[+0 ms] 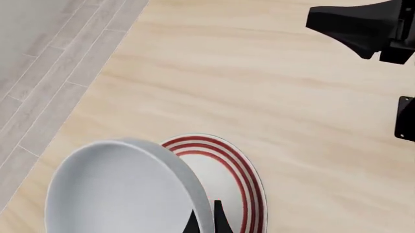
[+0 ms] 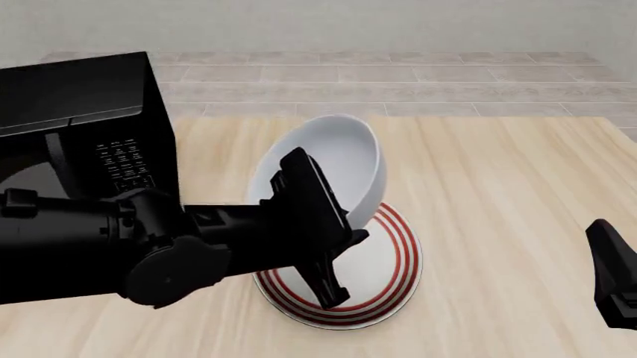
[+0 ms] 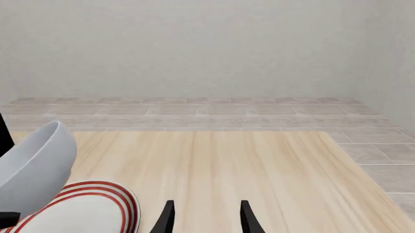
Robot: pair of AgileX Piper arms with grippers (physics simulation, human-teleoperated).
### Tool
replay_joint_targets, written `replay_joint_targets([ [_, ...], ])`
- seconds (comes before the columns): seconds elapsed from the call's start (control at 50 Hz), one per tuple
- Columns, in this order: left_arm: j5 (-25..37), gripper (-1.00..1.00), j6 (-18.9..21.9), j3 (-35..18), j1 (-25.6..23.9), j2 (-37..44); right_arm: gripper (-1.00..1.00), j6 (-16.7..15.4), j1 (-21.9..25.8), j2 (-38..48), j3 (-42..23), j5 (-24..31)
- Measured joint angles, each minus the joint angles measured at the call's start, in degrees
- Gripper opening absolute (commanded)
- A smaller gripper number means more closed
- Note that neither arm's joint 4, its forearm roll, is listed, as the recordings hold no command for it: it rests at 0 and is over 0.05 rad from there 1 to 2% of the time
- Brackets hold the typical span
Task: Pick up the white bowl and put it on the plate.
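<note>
The white bowl [image 2: 333, 160] hangs tilted above the plate [image 2: 388, 287], its lower edge close over the plate's far side. My left gripper [image 2: 333, 224] is shut on the bowl's rim. In the left wrist view the fingertips [image 1: 219, 217] pinch the rim of the bowl [image 1: 116, 189], with the red-ringed plate [image 1: 227, 170] showing beneath it. My right gripper [image 3: 206, 221] is open over bare table with nothing between its fingers, off to the right of the plate [image 3: 84, 208] and the bowl [image 3: 32, 167]. In the front view the right gripper [image 2: 609, 268] sits at the right edge.
A black microwave [image 2: 80, 119] stands at the table's left, just behind my left arm. The table's far edge meets a grey tiled floor [image 2: 398, 74]. Parts of the right arm [image 1: 363, 24] cross the left wrist view.
</note>
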Motion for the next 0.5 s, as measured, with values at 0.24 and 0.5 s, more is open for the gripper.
replay_joint_targets([
  [0.24, -1.1, -1.00, -1.3, 0.0, -0.7, 1.4, 1.00, 0.0, 0.0, 0.0, 0.0, 0.0],
  [0.5, -2.3, -1.00, -2.5, 0.1, -1.2, 2.8, 1.00, 0.0, 0.0, 0.0, 0.0, 0.0],
])
